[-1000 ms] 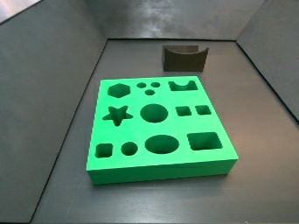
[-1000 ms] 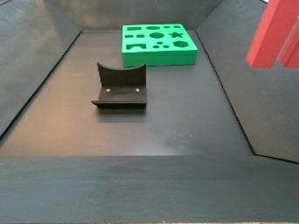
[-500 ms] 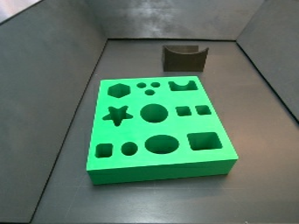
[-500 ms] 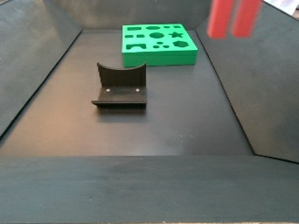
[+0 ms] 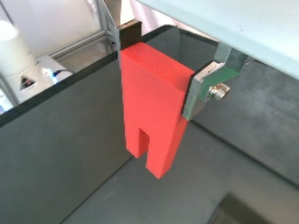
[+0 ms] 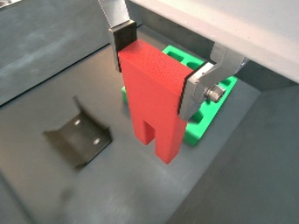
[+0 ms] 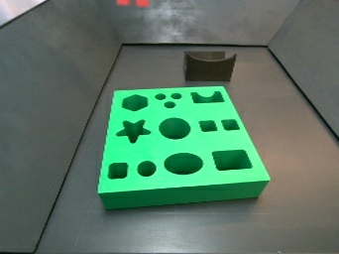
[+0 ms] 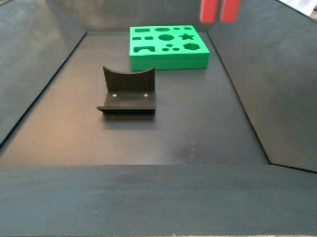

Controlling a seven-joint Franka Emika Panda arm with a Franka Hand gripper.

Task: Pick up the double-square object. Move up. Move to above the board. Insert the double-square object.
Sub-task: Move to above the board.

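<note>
The desk (image 8: 161, 139) carries the board (image 7: 179, 139) near its far edge, every hole empty. The fixture (image 8: 126, 93) stands mid-desk. The double-square object (image 6: 152, 101) hangs high, legs down, clamped in the hand (image 6: 162, 74). Pickup and lift look done; centring over the board and insertion remain.

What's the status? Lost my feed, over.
Gripper shut on the double-square object, legs down, high in the air. Board sits below, holes open. Fixture stands apart from the board.
</note>
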